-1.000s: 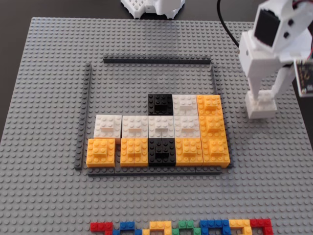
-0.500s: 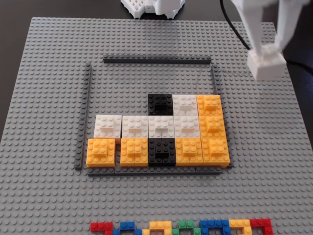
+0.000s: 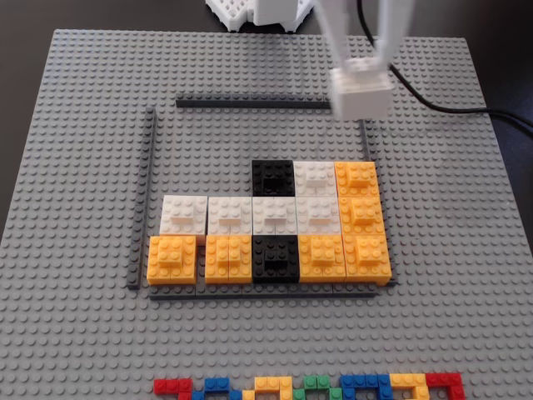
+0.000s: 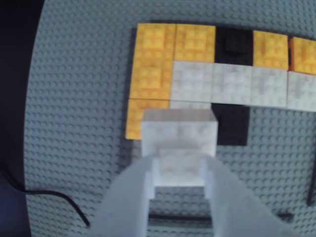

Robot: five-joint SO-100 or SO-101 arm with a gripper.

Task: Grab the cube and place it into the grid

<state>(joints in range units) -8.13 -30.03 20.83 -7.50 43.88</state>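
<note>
Where half a second ago hung near the right edge of the grey studded baseplate point(image 3: 83, 167), now hangs above the top right corner of the rectangular frame of thin dark grey strips point(image 3: 152, 200), further left in the fixed view: the white square LEGO block point(image 3: 361, 93), pinched between the two white fingers of the gripper point(image 3: 361, 71). A second ago sat lower still, down by the right side of the plate. Jaws narrow, clamped on the raised plate atop the block; block clear of the studs, not yet set into the frame. Inside the frame, unchanged: rows of white, orange and black square blocks point(image 3: 275, 221) filling the lower right part. Along the bottom edge of the fixed view, a row of small multicoloured bricks point(image 3: 308, 387), out of sight from the wrist. From the wrist view, seen close: both fingers point(image 4: 131, 197) gripping the block point(image 4: 178, 132) on either side, with the filled rows beyond it and a black cable point(image 4: 54, 197) at lower left.
</note>
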